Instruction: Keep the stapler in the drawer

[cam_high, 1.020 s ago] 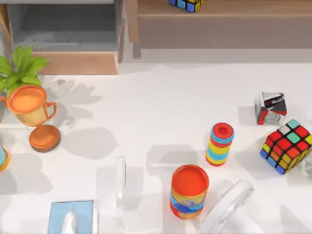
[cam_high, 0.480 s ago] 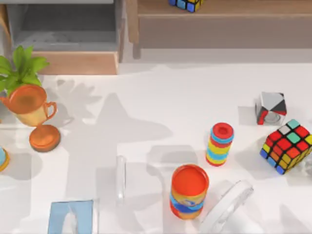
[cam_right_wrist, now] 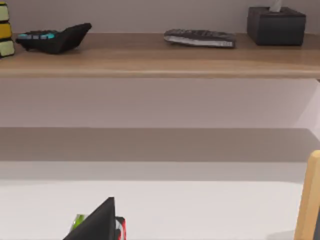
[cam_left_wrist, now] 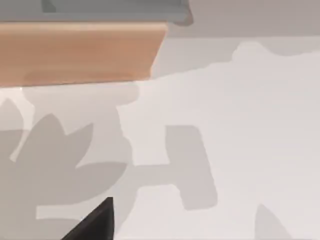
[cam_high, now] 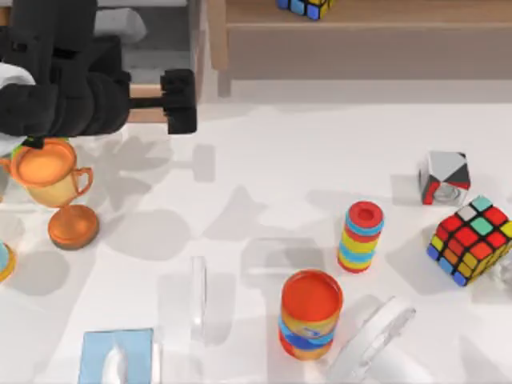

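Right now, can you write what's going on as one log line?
left gripper: at drawer front, holding nothing | stapler: on table, near orange can | drawer: open

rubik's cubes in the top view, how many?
2: a multicoloured Rubik's cube on the white table's right side; another cube on the wooden shelf, cut off by the frame.

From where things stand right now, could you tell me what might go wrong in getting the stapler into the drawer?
1. The stapler is a clear bar, faint against the white table, so a grasp could miss it.
2. It lies close to the orange can, which a reaching arm might knock over.
3. The left claw is by the drawer front, far from the stapler, and the trophy stands beside its likely path.
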You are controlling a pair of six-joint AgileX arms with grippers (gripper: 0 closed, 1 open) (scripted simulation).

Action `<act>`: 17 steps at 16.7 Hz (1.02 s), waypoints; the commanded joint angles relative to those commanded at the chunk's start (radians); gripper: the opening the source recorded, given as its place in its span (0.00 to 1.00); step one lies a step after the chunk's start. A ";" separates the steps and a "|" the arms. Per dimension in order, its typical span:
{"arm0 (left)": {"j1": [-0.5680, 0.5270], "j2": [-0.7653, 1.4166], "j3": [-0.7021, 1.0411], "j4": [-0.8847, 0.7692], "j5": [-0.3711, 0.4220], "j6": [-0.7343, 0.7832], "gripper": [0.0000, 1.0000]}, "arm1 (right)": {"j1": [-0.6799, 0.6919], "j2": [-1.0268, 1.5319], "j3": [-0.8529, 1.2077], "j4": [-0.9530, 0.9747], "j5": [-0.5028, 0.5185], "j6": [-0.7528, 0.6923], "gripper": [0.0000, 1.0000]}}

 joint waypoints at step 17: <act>-0.429 0.096 0.062 -0.642 -0.225 -0.538 1.00 | 0.000 0.000 0.000 0.000 0.000 0.000 1.00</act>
